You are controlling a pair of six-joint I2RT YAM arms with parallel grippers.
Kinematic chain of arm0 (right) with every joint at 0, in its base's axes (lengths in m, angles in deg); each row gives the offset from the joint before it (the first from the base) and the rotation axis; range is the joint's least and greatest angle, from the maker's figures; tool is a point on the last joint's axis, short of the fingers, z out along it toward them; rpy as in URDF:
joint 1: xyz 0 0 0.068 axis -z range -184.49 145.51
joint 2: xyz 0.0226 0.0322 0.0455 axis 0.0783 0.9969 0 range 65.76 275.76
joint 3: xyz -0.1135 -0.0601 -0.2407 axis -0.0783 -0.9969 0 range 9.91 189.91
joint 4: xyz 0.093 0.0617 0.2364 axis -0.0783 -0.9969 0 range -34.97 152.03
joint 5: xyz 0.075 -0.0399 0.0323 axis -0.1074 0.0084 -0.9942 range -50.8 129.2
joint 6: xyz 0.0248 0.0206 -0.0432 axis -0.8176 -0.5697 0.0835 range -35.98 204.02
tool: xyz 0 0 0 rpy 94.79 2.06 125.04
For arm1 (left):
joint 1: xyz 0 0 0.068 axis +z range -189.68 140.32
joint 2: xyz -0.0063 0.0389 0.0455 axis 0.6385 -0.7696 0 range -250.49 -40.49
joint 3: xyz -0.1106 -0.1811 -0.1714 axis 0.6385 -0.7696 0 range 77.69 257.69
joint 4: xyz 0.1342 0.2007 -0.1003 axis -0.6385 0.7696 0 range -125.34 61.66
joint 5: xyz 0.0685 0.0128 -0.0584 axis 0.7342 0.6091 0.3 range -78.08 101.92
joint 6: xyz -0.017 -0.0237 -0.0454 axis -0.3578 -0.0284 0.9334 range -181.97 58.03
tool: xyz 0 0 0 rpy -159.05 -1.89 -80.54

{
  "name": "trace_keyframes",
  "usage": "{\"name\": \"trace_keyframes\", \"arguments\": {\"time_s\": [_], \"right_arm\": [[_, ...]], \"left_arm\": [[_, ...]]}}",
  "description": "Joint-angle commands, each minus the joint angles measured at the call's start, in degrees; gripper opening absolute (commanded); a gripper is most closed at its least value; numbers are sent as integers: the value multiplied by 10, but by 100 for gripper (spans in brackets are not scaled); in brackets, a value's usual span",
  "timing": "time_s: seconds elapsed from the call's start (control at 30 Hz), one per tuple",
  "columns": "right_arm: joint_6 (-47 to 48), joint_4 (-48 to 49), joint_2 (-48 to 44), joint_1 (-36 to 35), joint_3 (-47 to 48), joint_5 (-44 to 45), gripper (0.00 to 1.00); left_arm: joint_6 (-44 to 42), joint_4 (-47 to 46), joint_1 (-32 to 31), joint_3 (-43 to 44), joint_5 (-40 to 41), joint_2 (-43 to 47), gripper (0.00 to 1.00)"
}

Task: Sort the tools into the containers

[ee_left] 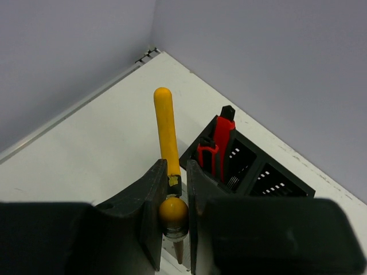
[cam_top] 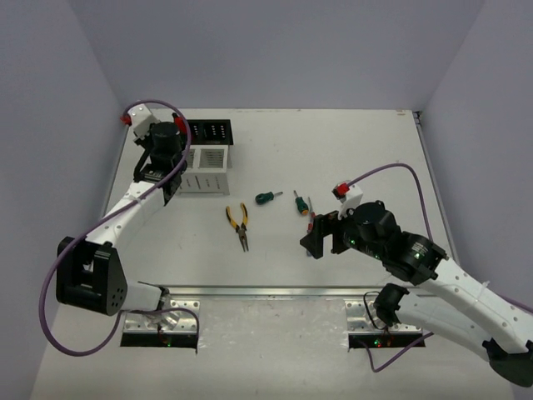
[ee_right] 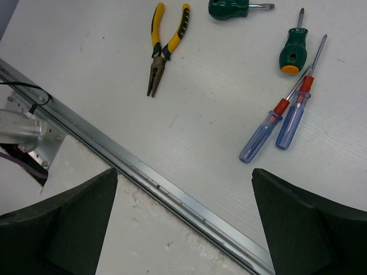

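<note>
My left gripper (cam_top: 169,160) is shut on yellow-handled pliers (ee_left: 165,123) and holds them upright above the white slotted bin (cam_top: 206,173). In the left wrist view the gripper (ee_left: 175,173) is just beside the black perforated bin (ee_left: 258,175), which holds red-and-black cutters (ee_left: 221,143). My right gripper (cam_top: 321,235) is open and empty in the right wrist view (ee_right: 183,177). On the table lie a second pair of yellow pliers (ee_right: 163,48), two green screwdrivers (ee_right: 229,8) (ee_right: 293,51) and two blue-handled screwdrivers (ee_right: 261,134). The pliers (cam_top: 238,223) also show from above.
The black bin (cam_top: 208,132) stands behind the white bin at the far left, near the left wall. A metal rail (ee_right: 160,183) runs along the table's near edge, below my right gripper. A purple cable loops off each arm.
</note>
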Motion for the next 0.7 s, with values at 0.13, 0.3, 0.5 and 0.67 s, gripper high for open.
{"name": "trace_keyframes", "arguments": {"time_s": [0.13,0.3,0.5,0.67], "right_arm": [[10,21,-19,0,-20,-34,99],[16,19,-14,0,-25,-49,99],[17,33,-15,0,-33,-53,99],[16,53,-10,0,-43,-65,99]], "left_arm": [[61,-90,15,7,8,-50,0],[88,-65,16,25,25,-88,0],[128,-50,16,11,24,-97,0],[175,-5,16,14,18,-94,58]]}}
